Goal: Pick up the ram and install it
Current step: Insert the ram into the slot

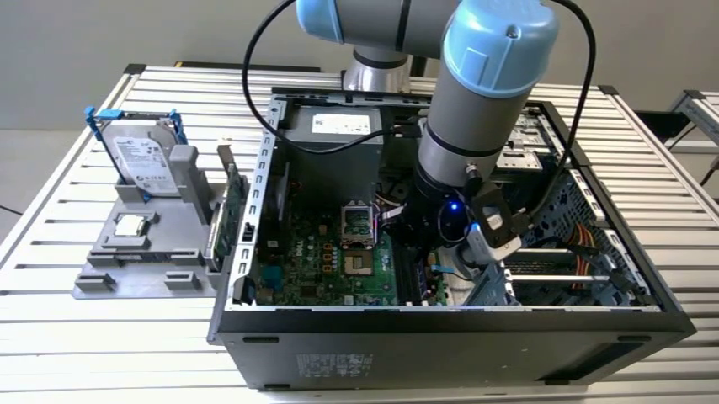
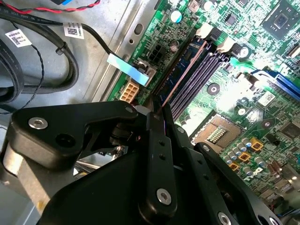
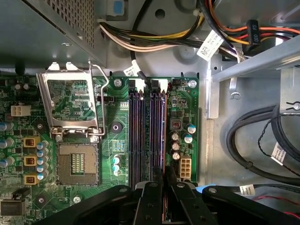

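Observation:
In the exterior view my gripper point(image 1: 433, 252) reaches down into the open computer case point(image 1: 450, 337), over the motherboard point(image 1: 326, 261). The ram point(image 2: 185, 70) is a thin dark stick seen edge-on, lying along the outermost of the long memory slots point(image 2: 199, 82), next to the board's edge. My gripper point(image 2: 157, 117) is shut on the ram around its middle. In the first wrist view the fingertips point(image 3: 154, 187) meet over the same slot point(image 3: 163, 136), and the ram point(image 3: 164, 154) shows as a thin line between them. I cannot tell whether it is fully seated.
The open CPU socket point(image 3: 77, 161) and its raised latch frame point(image 3: 70, 101) lie beside the slots. Thick black cables point(image 3: 253, 140) run past the board's edge. Outside the case, a grey fixture point(image 1: 146, 261) holds a hard drive point(image 1: 146, 164) and an upright card point(image 1: 228, 215).

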Controlling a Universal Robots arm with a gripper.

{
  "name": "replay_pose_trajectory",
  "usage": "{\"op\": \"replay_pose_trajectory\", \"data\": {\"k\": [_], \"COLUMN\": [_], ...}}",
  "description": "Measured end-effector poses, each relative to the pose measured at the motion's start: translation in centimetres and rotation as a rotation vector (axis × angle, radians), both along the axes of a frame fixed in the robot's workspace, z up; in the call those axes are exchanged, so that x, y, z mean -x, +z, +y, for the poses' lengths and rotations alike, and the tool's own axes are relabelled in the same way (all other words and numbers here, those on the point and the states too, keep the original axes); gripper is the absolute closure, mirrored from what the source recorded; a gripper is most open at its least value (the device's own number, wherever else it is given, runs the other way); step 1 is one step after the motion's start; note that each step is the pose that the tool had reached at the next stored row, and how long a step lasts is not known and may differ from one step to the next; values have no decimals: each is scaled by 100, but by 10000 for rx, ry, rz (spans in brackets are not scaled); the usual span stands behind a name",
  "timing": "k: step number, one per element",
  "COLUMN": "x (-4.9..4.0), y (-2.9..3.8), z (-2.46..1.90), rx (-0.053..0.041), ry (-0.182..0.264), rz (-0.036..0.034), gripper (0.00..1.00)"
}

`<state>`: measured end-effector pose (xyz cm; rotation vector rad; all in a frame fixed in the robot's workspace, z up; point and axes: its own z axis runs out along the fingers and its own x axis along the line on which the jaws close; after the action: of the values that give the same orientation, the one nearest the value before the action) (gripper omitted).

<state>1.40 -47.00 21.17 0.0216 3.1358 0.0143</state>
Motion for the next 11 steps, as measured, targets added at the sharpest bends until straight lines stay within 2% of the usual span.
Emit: {"op": "replay_pose_trajectory", "data": {"k": [11], "x": [0], "y": [5], "z": [0], "rx": [-13], "ry": [-1], "rz": [4], "gripper": [100]}}
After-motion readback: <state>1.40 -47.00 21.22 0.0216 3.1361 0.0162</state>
